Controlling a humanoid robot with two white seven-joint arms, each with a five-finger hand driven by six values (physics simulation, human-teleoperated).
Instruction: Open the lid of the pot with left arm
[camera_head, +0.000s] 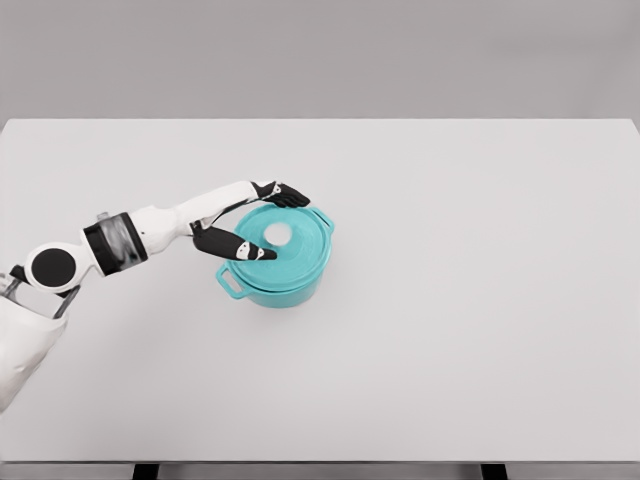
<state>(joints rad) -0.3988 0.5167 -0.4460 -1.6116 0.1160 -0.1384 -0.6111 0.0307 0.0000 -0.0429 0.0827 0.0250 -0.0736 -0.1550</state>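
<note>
On the white table (450, 300), left of centre, sits the teal pot (285, 280), upright; its two side handles line up near-left to far-right. Lid (290, 245) seated on the rim, so contents are hidden; white knob (277, 233) at lid centre. Left hand (250, 220) reaches in from the left, spread wide over the lid's left side, fingers (285, 196) far and thumb near, bracketing the knob, nothing gripped.

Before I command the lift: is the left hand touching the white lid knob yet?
Apart. In the head view the left hand spreads its fingers to either side of the knob, with teal lid visible between knob and fingers.
</note>
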